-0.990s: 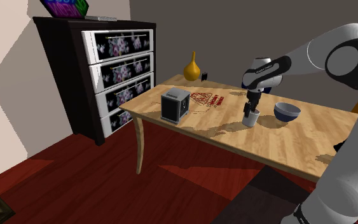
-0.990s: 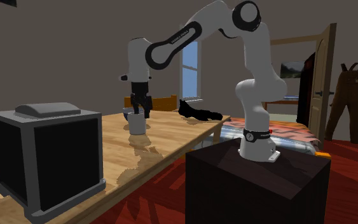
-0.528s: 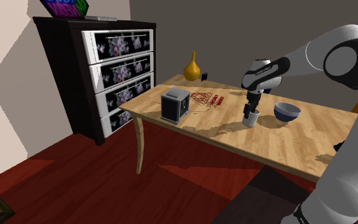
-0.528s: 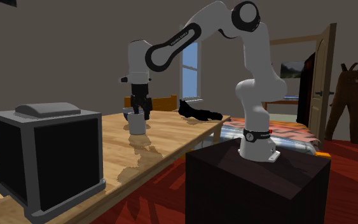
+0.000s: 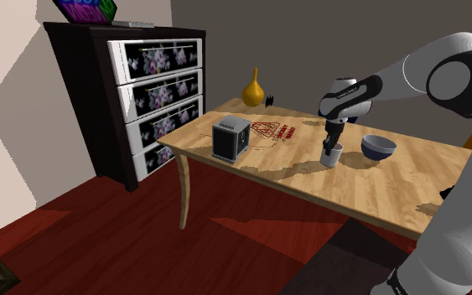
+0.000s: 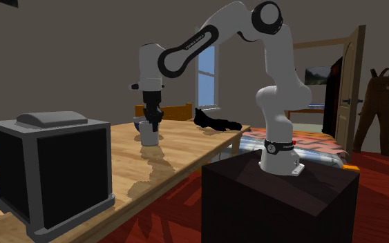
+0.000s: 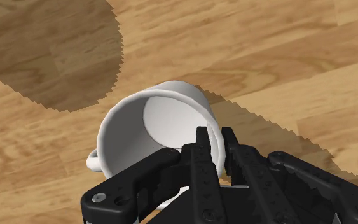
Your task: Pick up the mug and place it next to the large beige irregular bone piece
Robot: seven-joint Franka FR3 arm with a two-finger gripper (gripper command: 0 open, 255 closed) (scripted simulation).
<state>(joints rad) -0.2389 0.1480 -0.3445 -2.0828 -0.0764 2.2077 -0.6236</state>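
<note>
Grip made, lift pending: the claw was clamped on the rim of the white mug, with 1 finger inside the wall and 1 outside, pinching the side nearest the wrist. The mug sat directly beneath the claw, at or just above the wooden table. Whether its base was clear of the wood could not be told. A blue bowl stood just beside the claw, and a grey box stood well apart from it on the opposite side.

The step in hand appeared to be the pick-up itself. The next move likely called for a straight rise, since a 1-sided rim pinch could let the mug swing or slip. It would then need carrying clear of the bowl and setting upright beside the bone piece, not on it.
</note>
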